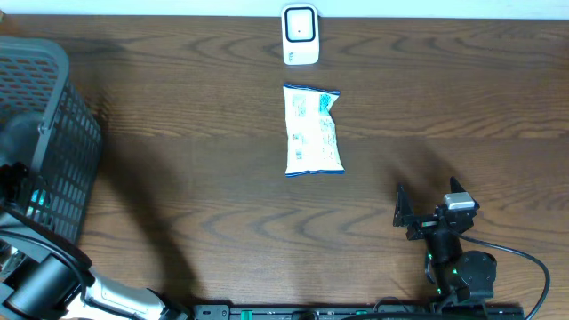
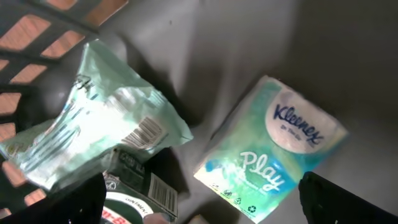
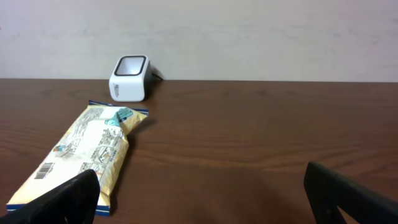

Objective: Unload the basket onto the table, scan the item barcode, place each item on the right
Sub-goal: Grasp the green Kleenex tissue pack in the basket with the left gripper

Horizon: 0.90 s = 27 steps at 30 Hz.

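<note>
Our left arm (image 1: 44,280) stretches from the near-left corner into the grey basket (image 1: 62,107). There the left gripper (image 2: 202,193) points down with its jaws spread wide and nothing between them, looking onto a pale green packet (image 2: 93,134), a Kleenex tissue pack (image 2: 273,152) and a green box (image 2: 140,193). Our right arm (image 1: 458,267) sits folded at the near-right edge. The right gripper (image 3: 199,177) is low over the table (image 3: 261,143), released and empty, facing the far wall, with the snack packet (image 1: 312,131) off to its left. That packet lies flat mid-table, near the white scanner (image 1: 300,34) but apart from it.
</note>
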Motion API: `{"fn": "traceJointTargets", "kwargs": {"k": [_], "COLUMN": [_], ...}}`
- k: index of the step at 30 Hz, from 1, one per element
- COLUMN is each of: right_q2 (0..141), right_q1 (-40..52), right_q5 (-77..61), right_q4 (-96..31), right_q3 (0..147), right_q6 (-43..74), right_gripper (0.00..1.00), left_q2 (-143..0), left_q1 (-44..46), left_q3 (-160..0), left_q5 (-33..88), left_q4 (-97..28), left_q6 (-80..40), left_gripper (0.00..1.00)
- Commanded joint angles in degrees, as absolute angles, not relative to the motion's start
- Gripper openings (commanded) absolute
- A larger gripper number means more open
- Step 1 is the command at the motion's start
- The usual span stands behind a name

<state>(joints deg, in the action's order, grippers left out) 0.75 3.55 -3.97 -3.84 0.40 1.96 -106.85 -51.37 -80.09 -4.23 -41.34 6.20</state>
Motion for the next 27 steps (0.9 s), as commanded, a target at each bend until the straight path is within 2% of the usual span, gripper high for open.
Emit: {"fn": "traceJointTargets", "kwargs": {"k": [1,6,14,26,27], "right_q2": [0.86,0.86,0.86,0.86,0.86], "right_q1": [3.2,3.2,3.2,3.2,3.2], "right_q5": [-3.53,-3.53,-3.53,-3.53,-3.53], "right_q4": [-4.08,-4.08,-4.08,-4.1,-4.08], "right_q3": [0.32,0.32,0.32,0.32,0.32], "right_q6": [2.52,2.52,2.52,2.52,2.52], "right_gripper": [0.99,0.99,0.99,0.99,0.99], "left_q2": [-107.42,-107.44,-107.66,-112.64,-112.79], "left_q1": [-51.24,-51.27,-51.7,-51.75,-51.75], "left_q3": [-78.41,-77.06,-76.01,-76.01,-76.01], "left_q5": [3.7,7.14,4.47,5.37,5.37], "left_q4": [-41.98,-41.47,-36.51,-35.4,-35.24], "left_q6": [17.3,23.4,23.51,23.51,23.51], "left_gripper": [0.98,0.98,0.98,0.99,0.94]}}
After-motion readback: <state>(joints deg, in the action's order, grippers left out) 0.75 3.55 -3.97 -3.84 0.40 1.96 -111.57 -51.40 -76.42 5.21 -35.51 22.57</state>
